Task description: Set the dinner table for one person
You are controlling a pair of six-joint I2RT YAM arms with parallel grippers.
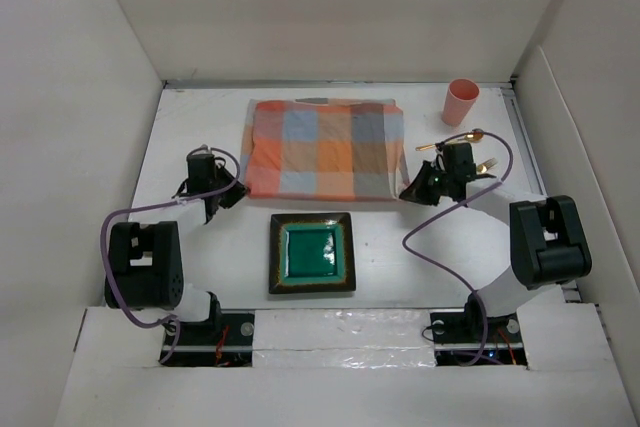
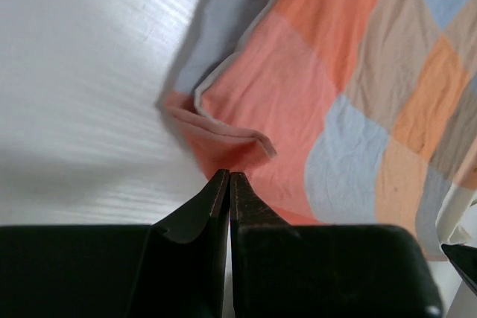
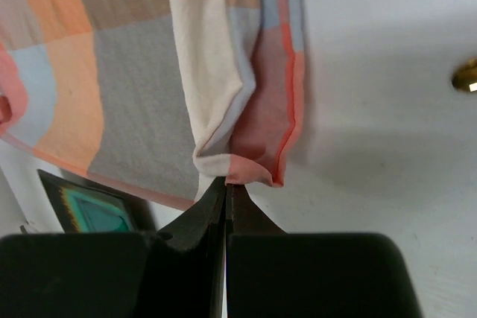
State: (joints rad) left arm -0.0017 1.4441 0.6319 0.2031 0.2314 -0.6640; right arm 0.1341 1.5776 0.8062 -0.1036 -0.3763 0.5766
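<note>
The matte white surface (image 1: 200, 257), walled by upright panels (image 1: 330, 7), was spread beneath both arms. The left end effector (image 2: 229, 176) and right end effector (image 3: 226, 182) were clamped tight on corners of the checked cloth (image 1: 325, 147).

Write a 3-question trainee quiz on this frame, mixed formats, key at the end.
1. True or false: the green plate sits on the checked cloth.
2. Which is nearest the pink cup? A) left gripper B) right gripper C) green plate
3. What is the right gripper shut on?
Key: 1 false, it sits on the bare table, nearer the arms than the cloth. 2 B. 3 A corner of the checked cloth.
</note>
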